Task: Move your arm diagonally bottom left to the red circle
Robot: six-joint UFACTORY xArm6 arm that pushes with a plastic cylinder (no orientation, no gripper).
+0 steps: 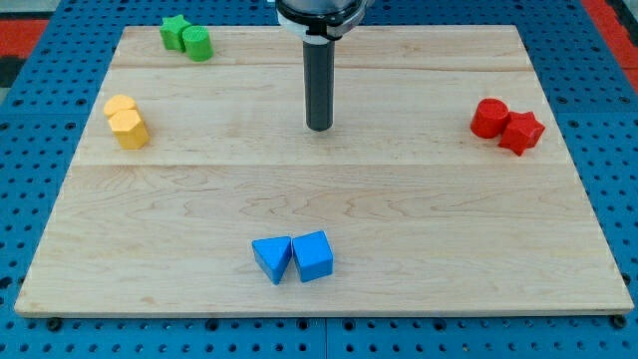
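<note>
The red circle (487, 118), a short round block touching a red star (521, 132), sits well right of my tip (319, 128), which carries no hand.

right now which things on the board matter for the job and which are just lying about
Job: my tip, red circle.

Lying about: red star, green star, green circle, two yellow blocks, two blue blocks.
</note>
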